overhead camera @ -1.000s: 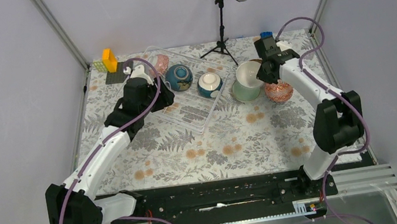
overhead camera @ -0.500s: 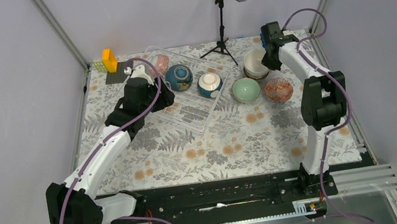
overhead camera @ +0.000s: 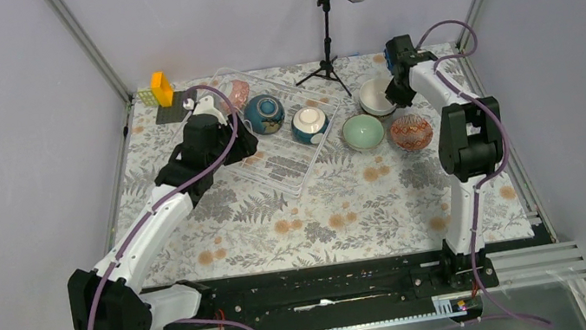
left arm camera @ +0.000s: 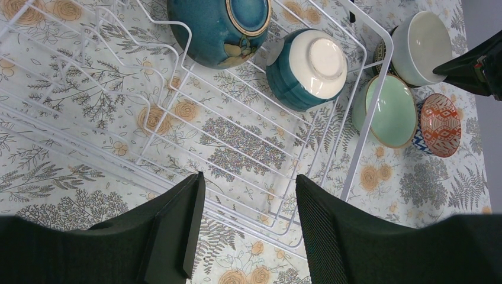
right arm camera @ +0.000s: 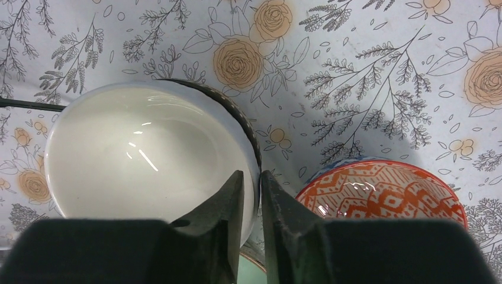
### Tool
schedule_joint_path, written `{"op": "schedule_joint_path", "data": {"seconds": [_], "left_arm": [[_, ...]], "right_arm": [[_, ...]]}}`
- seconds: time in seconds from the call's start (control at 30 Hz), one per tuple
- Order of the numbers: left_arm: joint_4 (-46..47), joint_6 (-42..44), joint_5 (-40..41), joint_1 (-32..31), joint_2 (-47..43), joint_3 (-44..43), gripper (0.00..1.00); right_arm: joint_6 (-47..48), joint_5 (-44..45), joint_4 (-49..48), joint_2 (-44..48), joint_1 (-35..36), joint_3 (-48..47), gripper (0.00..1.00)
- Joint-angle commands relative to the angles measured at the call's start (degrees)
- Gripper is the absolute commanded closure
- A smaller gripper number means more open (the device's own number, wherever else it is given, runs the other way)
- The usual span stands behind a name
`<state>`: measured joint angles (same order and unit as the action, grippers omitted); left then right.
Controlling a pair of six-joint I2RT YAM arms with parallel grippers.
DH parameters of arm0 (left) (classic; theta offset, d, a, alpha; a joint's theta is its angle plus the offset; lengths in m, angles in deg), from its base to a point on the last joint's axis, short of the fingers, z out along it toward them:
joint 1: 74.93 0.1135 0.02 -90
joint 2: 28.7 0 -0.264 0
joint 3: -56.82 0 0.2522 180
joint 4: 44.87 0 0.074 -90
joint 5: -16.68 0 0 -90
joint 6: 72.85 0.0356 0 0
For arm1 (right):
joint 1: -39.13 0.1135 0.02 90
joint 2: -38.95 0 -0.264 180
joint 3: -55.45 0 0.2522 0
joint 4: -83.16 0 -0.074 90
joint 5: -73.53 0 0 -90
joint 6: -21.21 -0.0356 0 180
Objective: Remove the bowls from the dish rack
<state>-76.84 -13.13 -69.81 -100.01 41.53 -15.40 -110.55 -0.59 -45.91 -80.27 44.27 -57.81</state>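
Two right end effector (right arm camera: 251,177) fingers (right arm camera: 225,210) straddle white bowl (right arm camera: 142,160) rim, grip unclear; left end effector (left arm camera: 248,179) apart.

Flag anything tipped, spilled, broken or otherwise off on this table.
Nothing looks spilled or broken. The blue bowl and the teal bowl lie tipped in the dish rack, normal there. One oddity: the white bowl sits nested in a dark-striped bowl, while the pale green bowl and the red patterned bowl stand singly.
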Motion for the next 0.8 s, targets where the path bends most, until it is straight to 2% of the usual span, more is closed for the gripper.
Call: {"op": "schedule_joint_path", "data": {"seconds": [0.0, 0.03, 0.23, 0.57, 0.77], "left_arm": [[2.8, -0.3, -0.1, -0.1, -0.4, 0.3, 0.37], [2.8, -0.3, -0.2, -0.1, -0.4, 0.2, 0.37], [2.9, -0.2, -0.2, -0.1, 0.1, -0.2, 0.37], [3.8, -0.6, -0.3, -0.8, 2.2, -0.8, 0.37], [3.8, -0.3, 0.2, -1.0, 2.1, -0.9, 0.37]], "right_arm": [[-1.3, 0.2, 0.6, 0.6, -0.1, -2.9, 0.73], [-1.1, 0.5, 1.0, 1.4, -0.2, -3.2, 0.72], [1.4, 2.4, 2.7, 7.4, 0.0, -3.2, 0.46], [10.3, -2.2, -3.4, 20.0, 4.7, 10.0, 0.38], [15.6, -10.5, -5.6, 22.2, 7.1, 10.6, 0.35]]}}
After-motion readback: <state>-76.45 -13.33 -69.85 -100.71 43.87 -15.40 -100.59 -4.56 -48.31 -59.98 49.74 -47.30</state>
